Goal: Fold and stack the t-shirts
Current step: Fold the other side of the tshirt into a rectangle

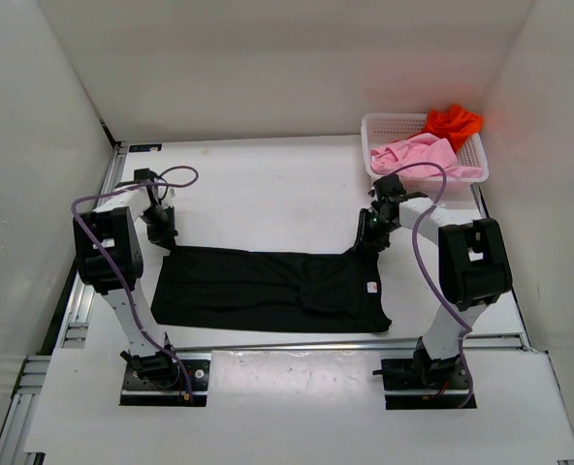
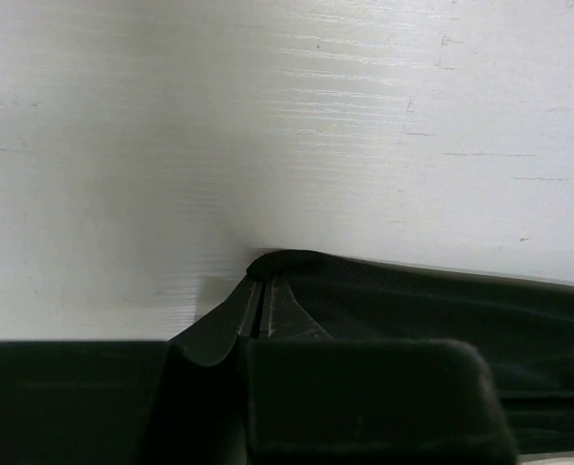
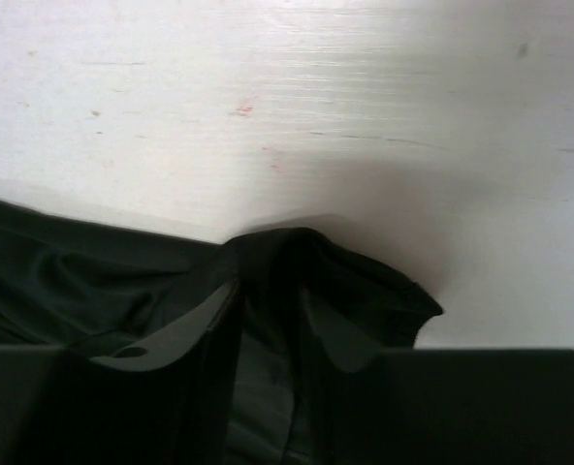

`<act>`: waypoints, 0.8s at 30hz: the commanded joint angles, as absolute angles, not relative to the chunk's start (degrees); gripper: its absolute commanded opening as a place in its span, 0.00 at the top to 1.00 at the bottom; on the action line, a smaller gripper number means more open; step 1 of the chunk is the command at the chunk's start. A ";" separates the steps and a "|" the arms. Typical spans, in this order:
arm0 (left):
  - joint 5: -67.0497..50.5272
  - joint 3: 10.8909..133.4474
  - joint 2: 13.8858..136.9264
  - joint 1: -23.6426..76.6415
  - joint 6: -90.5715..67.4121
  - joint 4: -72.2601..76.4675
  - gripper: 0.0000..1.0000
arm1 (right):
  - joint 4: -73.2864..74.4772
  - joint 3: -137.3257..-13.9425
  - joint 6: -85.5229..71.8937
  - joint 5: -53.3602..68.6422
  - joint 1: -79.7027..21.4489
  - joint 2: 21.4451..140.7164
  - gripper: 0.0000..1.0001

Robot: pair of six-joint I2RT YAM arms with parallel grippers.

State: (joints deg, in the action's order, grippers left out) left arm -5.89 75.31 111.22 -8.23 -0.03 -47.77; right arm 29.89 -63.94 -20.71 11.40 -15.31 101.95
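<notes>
Top view, black t-shirt [image 1: 268, 289]: lay spread flat on the white table [image 1: 268, 184] between the 2 arms, long side running left to right; carried a small white tag [image 1: 371, 287] near its right edge.
Top view, left arm [image 1: 108, 252]: bent down over the shirt's far left corner, with the left jaws right at the cloth.
Top view, right arm [image 1: 471, 262]: bent down over the shirt's far right corner, with the right jaws right at the cloth.
Top view, basket [image 1: 368, 145]: stood at the table's far right corner, apart from the black t-shirt; white mesh.
Top view, pink t-shirt [image 1: 418, 155]: lay crumpled inside the basket.
Top view, orange-red t-shirt [image 1: 452, 121]: sat bunched at the basket's far right corner, spilling over the rim.
Left wrist view, left jaws: clenched, with only a thin slit between the fingers [image 2: 209, 334]; gripped the raised edge of the black t-shirt [image 2: 442, 300], which ran off to the right over the table [image 2: 268, 116].
Right wrist view, right jaws: stood partly apart, fingers [image 3: 185, 329] straddling a bunched, lifted corner of the black t-shirt [image 3: 287, 254]; could not tell whether the cloth was truly pinched or only lay between them.
Right wrist view, table [image 3: 316, 97]: showed bare and white beyond the corner, with faint reddish marks.
</notes>
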 commanded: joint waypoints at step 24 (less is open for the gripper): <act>-5.27 72.77 110.83 -10.81 0.00 -46.85 0.89 | 26.46 -54.05 -24.87 7.47 -9.67 91.76 0.99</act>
State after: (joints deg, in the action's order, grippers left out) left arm -7.51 74.74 111.09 -9.98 -0.43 -47.51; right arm 28.12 -54.46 -23.88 9.32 -9.69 94.02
